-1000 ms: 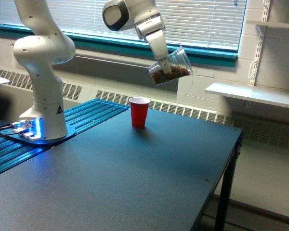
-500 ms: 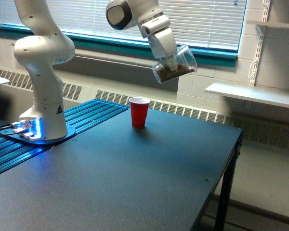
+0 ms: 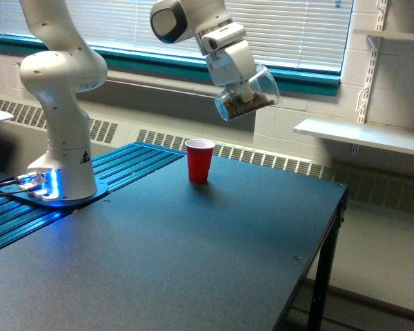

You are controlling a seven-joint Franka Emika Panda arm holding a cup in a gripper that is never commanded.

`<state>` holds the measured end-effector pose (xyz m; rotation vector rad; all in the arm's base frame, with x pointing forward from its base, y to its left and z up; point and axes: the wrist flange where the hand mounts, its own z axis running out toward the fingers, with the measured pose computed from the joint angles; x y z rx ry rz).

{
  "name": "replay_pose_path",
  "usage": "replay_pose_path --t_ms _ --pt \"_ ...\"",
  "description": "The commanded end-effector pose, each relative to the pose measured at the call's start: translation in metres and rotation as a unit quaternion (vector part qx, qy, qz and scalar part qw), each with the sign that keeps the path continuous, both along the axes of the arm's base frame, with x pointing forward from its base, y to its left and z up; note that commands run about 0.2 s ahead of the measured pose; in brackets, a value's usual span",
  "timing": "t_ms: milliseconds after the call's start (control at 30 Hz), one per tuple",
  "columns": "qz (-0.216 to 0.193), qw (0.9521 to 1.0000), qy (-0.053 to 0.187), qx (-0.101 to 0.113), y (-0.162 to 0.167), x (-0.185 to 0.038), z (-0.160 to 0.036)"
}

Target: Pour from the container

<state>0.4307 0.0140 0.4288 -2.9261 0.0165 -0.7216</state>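
Note:
The container (image 3: 250,96) is a clear plastic cup with brown bits in its lower side. It hangs tilted in the air, rim pointing up toward the exterior view's right. My gripper (image 3: 243,88) is shut on the container, well above the table. A red cup (image 3: 199,161) with a white rim stands upright on the dark table (image 3: 193,262), below the container and to its left in this view. Nothing is seen falling from the container.
The arm's white base (image 3: 61,165) stands on a blue ribbed plate at the exterior view's left. Behind are a window with blinds, a teal sill and a radiator. A white shelf (image 3: 359,134) juts out at the right. The table's right edge (image 3: 328,234) drops off.
The container rose slightly and drifted right, then came back a little to the left, with the wrist turning. The red cup has not moved.

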Motion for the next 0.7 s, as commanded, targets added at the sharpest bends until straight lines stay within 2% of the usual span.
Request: replay_pose_path --t_ms 33,533,700 --pt "0.025 0.9997 -0.006 -0.004 0.015 -0.021 0.0" --pt "0.035 0.9993 0.01 -0.009 0.043 -0.079 -0.013" --pt "0.049 0.9986 0.012 -0.019 0.048 -0.091 -0.015"
